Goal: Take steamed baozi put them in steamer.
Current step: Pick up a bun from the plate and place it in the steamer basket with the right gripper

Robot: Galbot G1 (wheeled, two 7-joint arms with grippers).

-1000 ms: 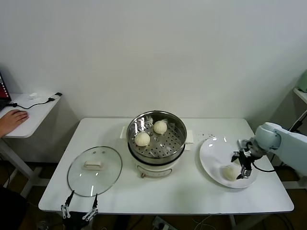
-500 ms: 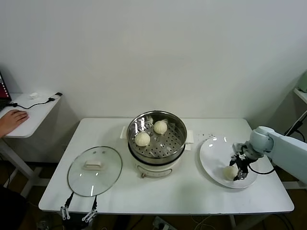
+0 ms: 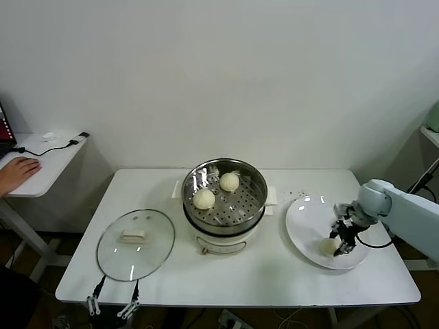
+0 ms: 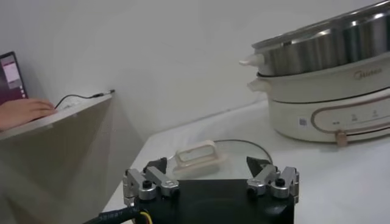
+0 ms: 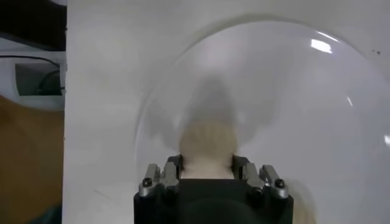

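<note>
Left claw (image 3: 113, 303) hung spread and idle at the near bench (image 3: 226, 281) edge, just short of the glass lid (image 3: 135, 243). Right claw (image 3: 338, 242) sat down on the white plate (image 3: 309, 212), fingers pinching one of the two baozi (image 3: 330, 245) left there; not yet lifted, by the look. Farther back, the steamer (image 3: 223, 193) already held two buns (image 3: 204, 199). Judged roughly half done; this third bun still needed carrying over.

Left end effector (image 4: 210, 176) open before lid (image 4: 210, 157); steamer (image 4: 323, 49) beyond.
</note>
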